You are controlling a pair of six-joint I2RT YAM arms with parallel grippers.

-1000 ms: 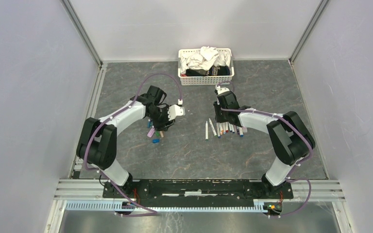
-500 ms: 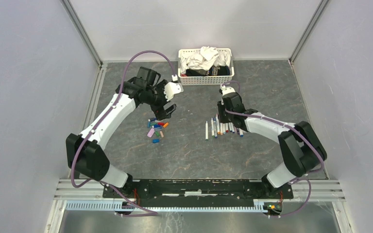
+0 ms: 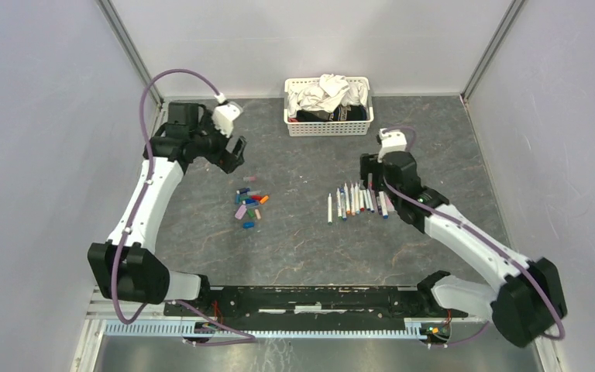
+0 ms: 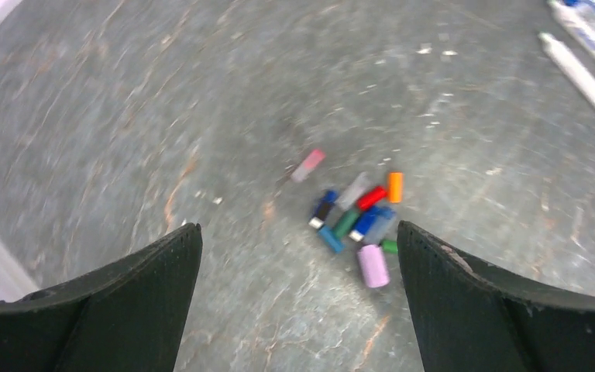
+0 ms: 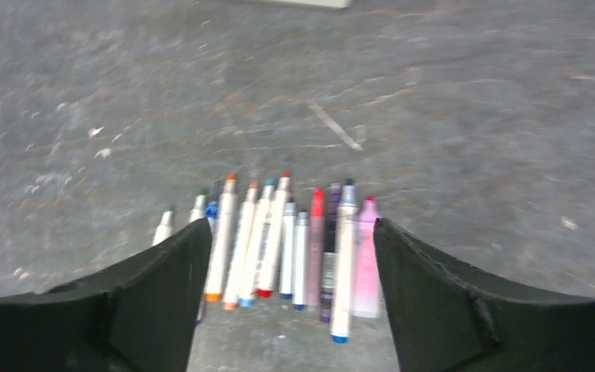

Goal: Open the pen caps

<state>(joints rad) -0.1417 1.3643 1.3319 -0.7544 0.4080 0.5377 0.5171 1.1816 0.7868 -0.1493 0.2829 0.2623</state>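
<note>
The pen caps are seen loose in a small coloured heap on the tabletop, left of centre, with one pink cap lying a little apart on the far side. The pens are laid in a row to the right, well apart from the heap, with bare tips showing in the right wrist view. The task is judged done, or nearly so. The left pincer is spread wide and empty. The right pincer is likewise released, with nothing between its jaws. Compared with a second ago, both arms have been lifted and drawn away from the piles, the left toward the far left corner.
</note>
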